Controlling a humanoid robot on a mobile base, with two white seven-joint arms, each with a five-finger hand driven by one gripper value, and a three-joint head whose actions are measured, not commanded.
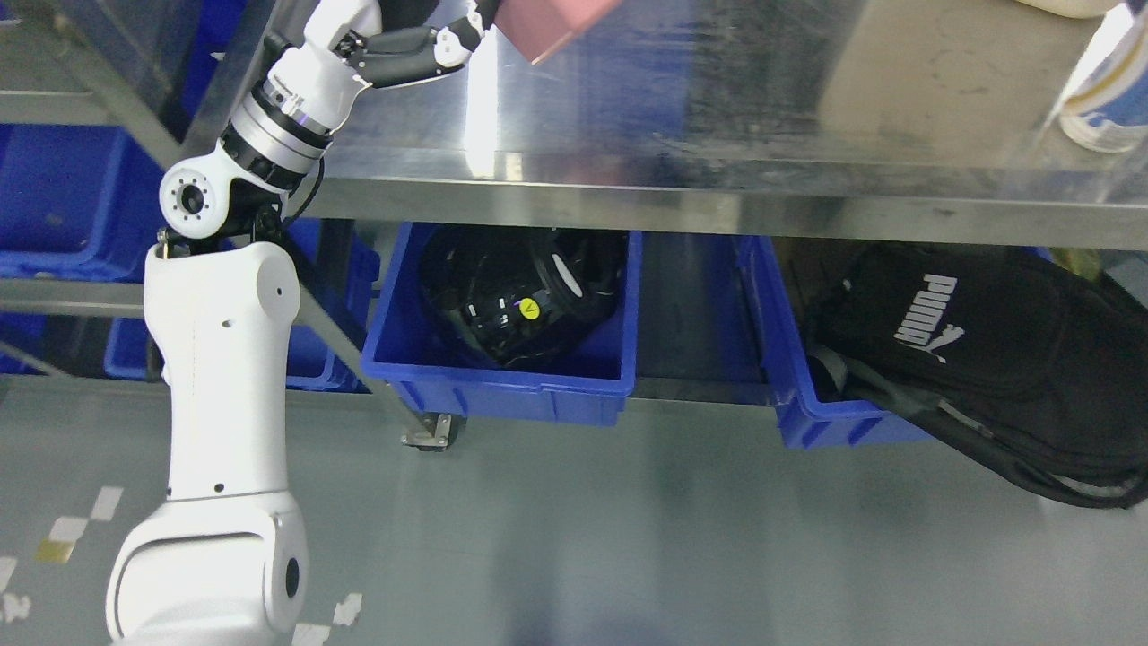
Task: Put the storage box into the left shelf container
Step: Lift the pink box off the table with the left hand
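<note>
A pink storage box (552, 25) shows at the top edge, tilted, with only its lower corner inside the picture. My left arm (224, 377) rises from the lower left, and its hand (453, 40) reaches over the steel table (682, 117). The dark fingers (404, 56) stretch to the box's left side and close on it. The upper part of the hand and most of the box are cut off by the frame. Blue shelf containers (54, 197) sit in the rack at the far left. My right arm is out of view.
Under the table, a blue bin (502, 381) holds a black helmet-like object (520, 292). A second blue bin (807, 413) carries a black sports bag (987, 359) that hangs over its rim. A white and blue cup (1108, 90) stands at the table's right end. The grey floor (628, 538) lies below.
</note>
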